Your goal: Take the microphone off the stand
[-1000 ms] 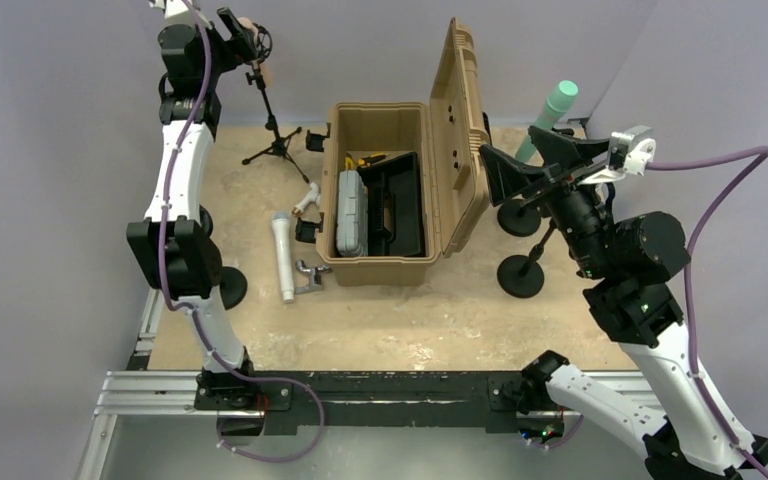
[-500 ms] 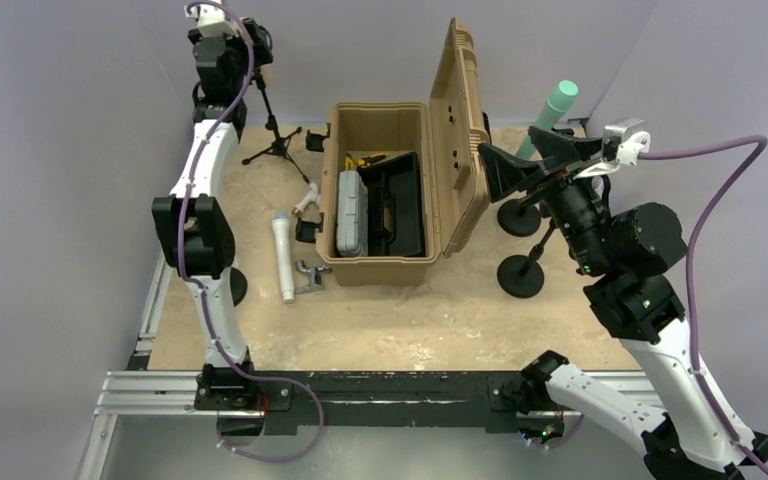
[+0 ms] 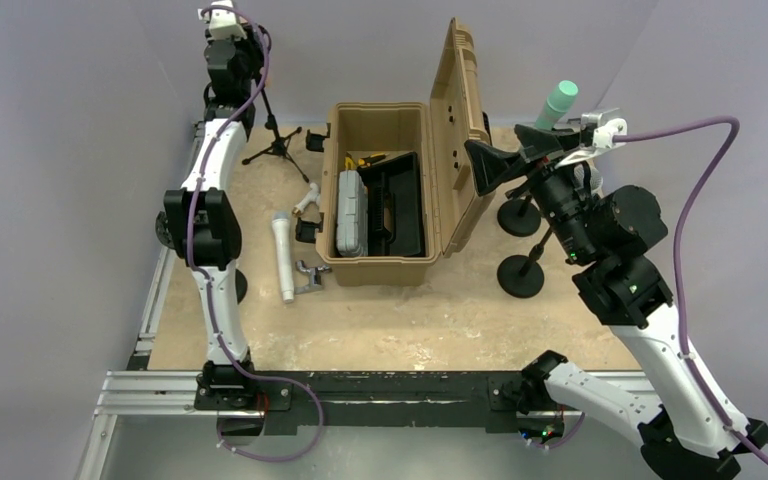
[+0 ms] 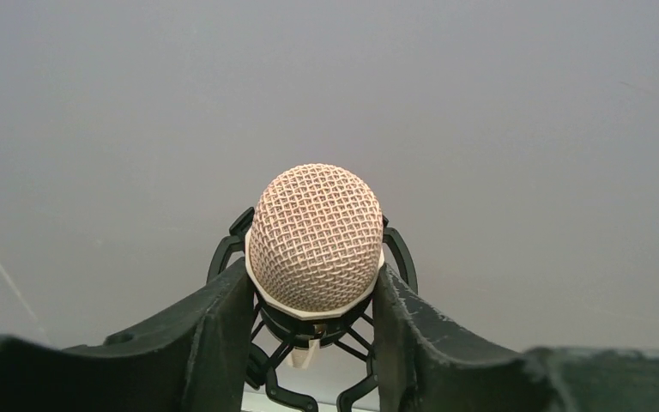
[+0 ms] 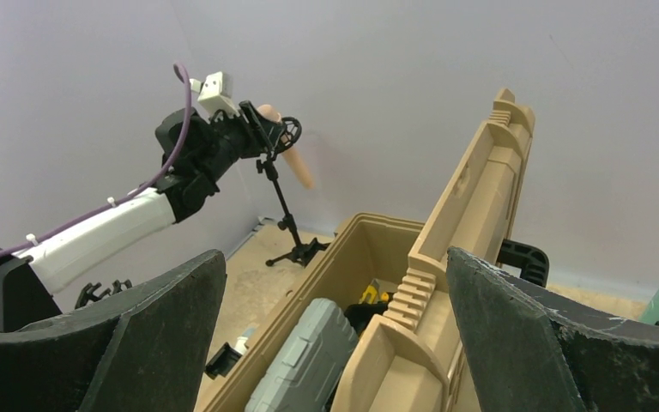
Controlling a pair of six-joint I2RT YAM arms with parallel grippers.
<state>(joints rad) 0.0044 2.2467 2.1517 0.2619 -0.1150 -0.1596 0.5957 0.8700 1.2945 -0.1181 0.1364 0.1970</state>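
Pale lilac walls close in a sandy table with the two arms bolted along its near edge. At the far left corner stands a black tripod stand, and the microphone sits at its top, cradled in a black ring mount. The left arm is stretched up and back to it. In the left wrist view, the left gripper has its two black fingers pressed against either side of the mesh head, so the jaws are clenched on the microphone while it is still in the mount.

The right gripper hangs above the raised lid of an open tan case, its jaws spread wide with nothing between them. A small grey box lies inside the case. A white microphone lies flat on the table, left of the case.
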